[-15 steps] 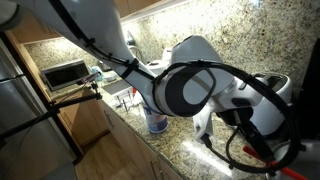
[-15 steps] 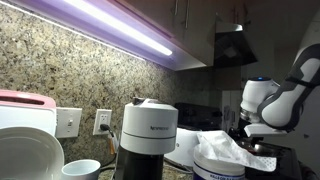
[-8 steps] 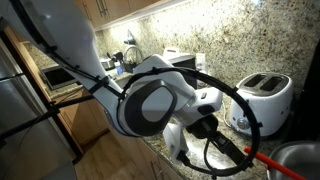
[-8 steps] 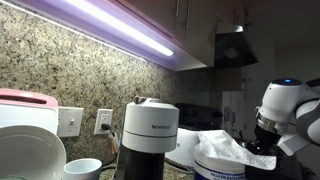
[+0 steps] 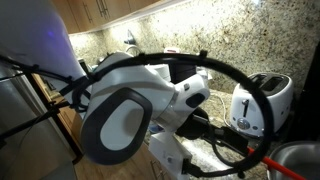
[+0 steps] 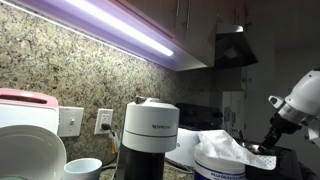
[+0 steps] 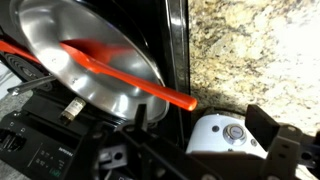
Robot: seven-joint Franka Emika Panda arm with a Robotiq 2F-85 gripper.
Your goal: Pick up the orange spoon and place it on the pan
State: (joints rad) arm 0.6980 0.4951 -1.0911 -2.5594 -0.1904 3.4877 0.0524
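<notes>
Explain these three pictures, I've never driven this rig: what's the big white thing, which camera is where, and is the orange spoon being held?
The big white shape is the robot arm, one jointed arm ending in a claw. Two cameras stand outside the robot: in an exterior view the arm fills the frame before a white toaster; in an exterior view past a coffee machine it shows at the far edge. The third camera sits on the wrist. There the orange spoon lies across the pan, handle end out over the rim, beside a granite counter. The dark parts at the bottom are probably that claw; it is open, and the spoon seems to rest free.
</notes>
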